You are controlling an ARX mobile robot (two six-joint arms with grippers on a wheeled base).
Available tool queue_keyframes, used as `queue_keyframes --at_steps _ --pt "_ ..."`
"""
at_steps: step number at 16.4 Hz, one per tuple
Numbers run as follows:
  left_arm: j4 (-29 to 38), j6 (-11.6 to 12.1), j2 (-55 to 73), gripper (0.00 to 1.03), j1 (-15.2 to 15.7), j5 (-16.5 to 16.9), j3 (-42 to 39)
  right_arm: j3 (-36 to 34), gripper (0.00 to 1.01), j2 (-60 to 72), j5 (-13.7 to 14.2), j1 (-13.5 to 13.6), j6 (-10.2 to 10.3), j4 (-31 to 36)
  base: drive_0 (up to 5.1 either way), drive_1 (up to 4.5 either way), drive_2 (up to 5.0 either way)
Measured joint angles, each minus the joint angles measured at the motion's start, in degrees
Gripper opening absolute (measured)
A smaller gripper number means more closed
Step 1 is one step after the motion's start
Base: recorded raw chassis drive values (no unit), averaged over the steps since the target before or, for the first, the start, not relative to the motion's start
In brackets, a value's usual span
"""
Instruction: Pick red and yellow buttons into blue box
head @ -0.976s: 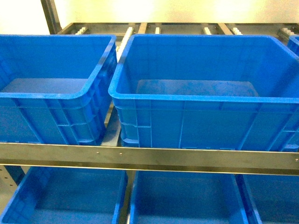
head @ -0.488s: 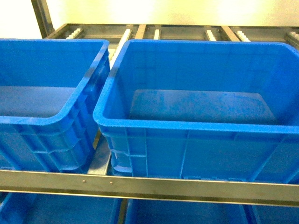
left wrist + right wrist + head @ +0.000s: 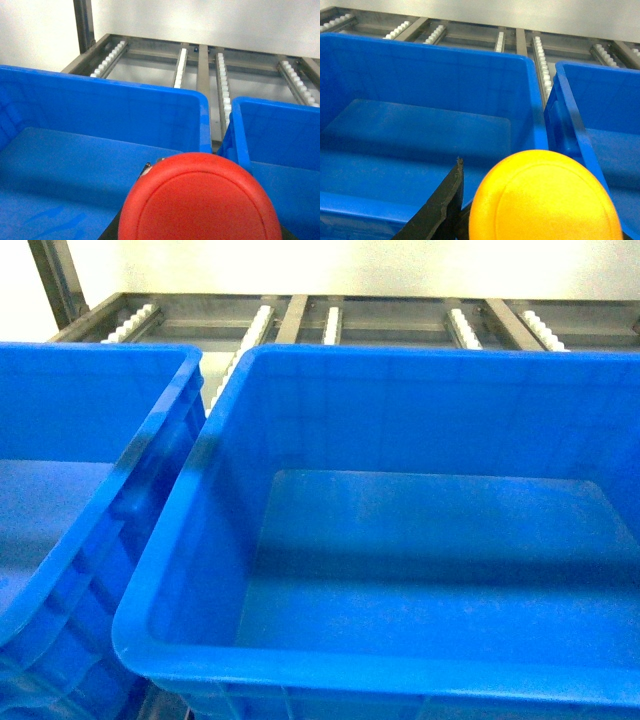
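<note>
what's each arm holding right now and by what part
Left wrist view shows the red button, right the yellow button, each apparently carried cap toward the camera; the grip points are hidden.

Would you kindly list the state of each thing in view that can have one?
Red button: carried at the left wrist, above a bin.
Yellow button: carried at the right wrist, above a bin.
Centre blue box: no buttons inside.
Left blue box: visible part holds nothing.

Two boxes stand side by side, nearly touching: the middle box (image 3: 400, 540) and the left box (image 3: 80, 500). Behind them run roller rails (image 3: 340, 325). One button (image 3: 200, 200) sits over the left box, another button (image 3: 545, 197) over the middle box.
</note>
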Motion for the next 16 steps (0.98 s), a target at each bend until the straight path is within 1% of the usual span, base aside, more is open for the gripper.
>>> queue_keyframes --at_steps 6,8,9,10,11,12,13,14,15,16 --pt "-0.1 0.0 -0.1 0.24 0.0 0.0 0.0 -0.1 0.39 0.2 -0.2 0.0 -0.1 0.0 0.0 0.00 0.0" --pt "0.0 0.0 -0.1 0.24 0.0 0.0 0.0 0.1 0.39 0.2 -0.4 0.1 -0.9 -0.6 0.0 0.00 0.0" --pt "0.0 0.0 -0.1 0.24 0.0 0.0 0.0 0.5 0.39 0.4 0.2 1.4 -1.4 -1.4 0.0 0.00 0.0" --pt "0.0 0.0 -0.1 0.24 0.0 0.0 0.0 1.1 0.39 0.8 1.4 3.3 -2.0 -1.8 0.0 0.00 0.0" --pt "0.0 0.0 -0.1 0.24 0.0 0.0 0.0 1.7 0.39 3.9 4.6 7.3 -2.6 2.2 0.0 0.00 0.0" --pt "0.0 0.0 -0.1 0.24 0.0 0.0 0.0 2.4 0.39 7.5 6.9 10.4 -3.1 5.3 0.0 0.00 0.0" --pt "0.0 0.0 -0.1 0.24 0.0 0.0 0.0 4.2 0.39 22.4 13.4 20.4 -4.6 16.3 0.0 0.00 0.0" --pt "0.0 0.0 -0.1 0.24 0.0 0.0 0.0 6.7 0.39 38.0 16.1 25.4 -5.3 26.7 0.0 0.00 0.0" --pt "0.0 0.0 -0.1 0.24 0.0 0.0 0.0 11.6 0.39 52.6 17.0 26.7 -5.4 33.0 0.0 0.00 0.0" --pt "0.0 0.0 -0.1 0.24 0.0 0.0 0.0 20.4 0.39 69.9 17.0 27.6 -6.2 33.3 0.0 0.00 0.0"
